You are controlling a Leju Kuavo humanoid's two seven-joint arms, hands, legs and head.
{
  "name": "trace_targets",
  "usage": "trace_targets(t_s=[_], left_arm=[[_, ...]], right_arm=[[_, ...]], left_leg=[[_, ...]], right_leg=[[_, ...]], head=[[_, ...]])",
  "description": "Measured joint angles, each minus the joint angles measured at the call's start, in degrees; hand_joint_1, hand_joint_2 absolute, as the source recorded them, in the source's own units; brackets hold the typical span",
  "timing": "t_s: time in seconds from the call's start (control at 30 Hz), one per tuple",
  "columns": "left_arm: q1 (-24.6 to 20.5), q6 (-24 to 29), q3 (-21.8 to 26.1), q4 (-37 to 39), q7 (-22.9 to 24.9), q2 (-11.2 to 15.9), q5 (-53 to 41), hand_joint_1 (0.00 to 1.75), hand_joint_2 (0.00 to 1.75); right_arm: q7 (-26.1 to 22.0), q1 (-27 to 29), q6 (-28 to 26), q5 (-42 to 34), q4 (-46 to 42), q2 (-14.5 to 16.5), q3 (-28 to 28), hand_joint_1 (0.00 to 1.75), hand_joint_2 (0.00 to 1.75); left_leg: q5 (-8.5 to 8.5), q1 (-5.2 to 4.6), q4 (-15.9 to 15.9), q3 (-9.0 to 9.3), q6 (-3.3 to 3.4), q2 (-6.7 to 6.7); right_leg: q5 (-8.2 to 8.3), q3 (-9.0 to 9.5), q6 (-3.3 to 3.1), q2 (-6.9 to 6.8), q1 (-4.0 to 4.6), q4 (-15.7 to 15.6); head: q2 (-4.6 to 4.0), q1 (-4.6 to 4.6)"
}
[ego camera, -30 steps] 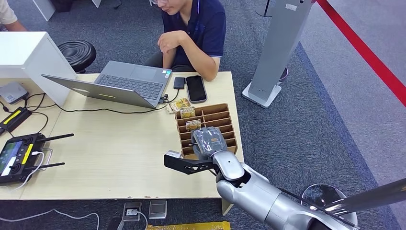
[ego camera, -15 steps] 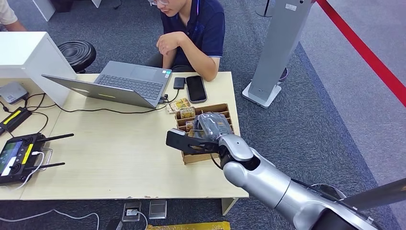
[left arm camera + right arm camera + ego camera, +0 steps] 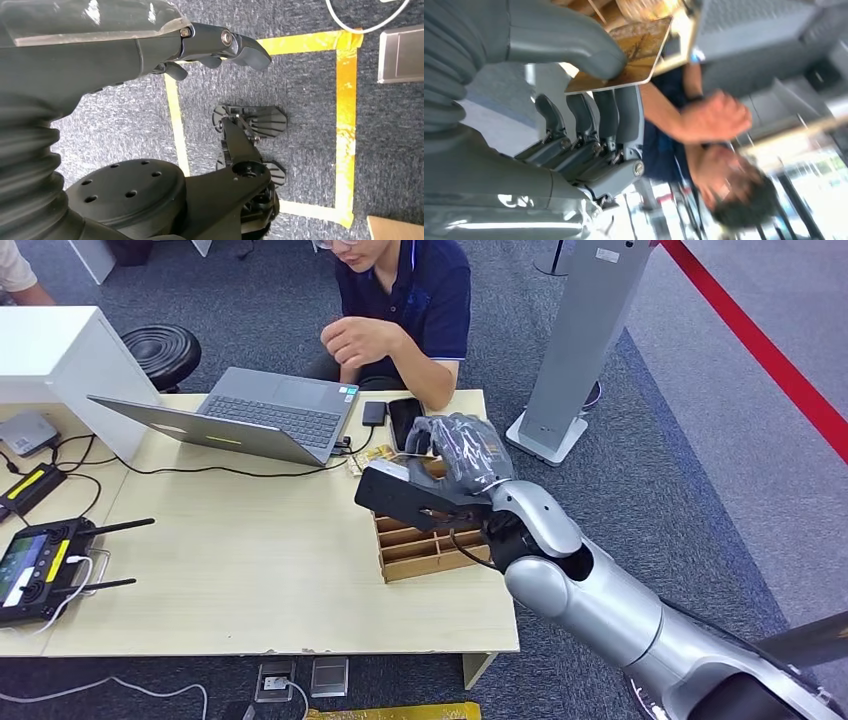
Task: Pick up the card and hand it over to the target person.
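A card with a brown printed face sits pinched between the thick grey thumb and the darker fingers of the robot's right hand, raised above the far end of a wooden slotted box on a pale wooden table. From the head view the hand hovers just in front of a seated person in a dark blue shirt, whose own hand is lifted over the table's far edge; the right wrist view shows that lifted hand close beyond the card's edge, not touching it. More cards lie on the table beside the box, near a black phone and an open laptop. A controller with a screen rests at the table's left side. The robot's left hand hangs over grey carpet marked with yellow tape, its fingers nearly straight and holding nothing.
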Motion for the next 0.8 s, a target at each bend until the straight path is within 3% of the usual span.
trace_targets(t_s=[0.13, 0.3, 0.8], left_arm=[[-0.78, -0.13, -0.60, 0.05, 0.24, -0.41, -0.43, 0.00, 1.75], [-0.72, 0.09, -0.49, 0.13, 0.23, -0.36, -0.16, 0.00, 1.75], [-0.08, -0.27, -0.38, 0.20, -0.48, 0.34, 0.18, 0.00, 1.75]], right_arm=[[-4.09, -0.56, -10.40, 5.76, 10.65, 3.13, -1.11, 1.40, 1.75], [-5.94, -0.78, -15.68, 6.69, 14.79, 4.59, -2.06, 1.40, 1.75], [-5.21, -2.03, -16.80, 7.50, 16.82, 5.74, -0.25, 1.40, 1.75]], left_leg=[[-0.02, 0.00, -0.01, 0.05, 0.01, 0.01], [-0.05, 0.00, 0.03, 0.01, 0.01, 0.00], [-0.08, 0.00, 0.10, -0.08, 0.01, -0.02]], right_leg=[[-0.02, 0.06, 0.01, 0.01, 0.00, -0.01], [-0.04, 0.05, 0.01, 0.01, 0.00, 0.03], [-0.07, -0.04, 0.02, -0.02, 0.00, 0.10]], head=[[0.00, 0.00], [0.00, 0.00], [0.00, 0.00]])
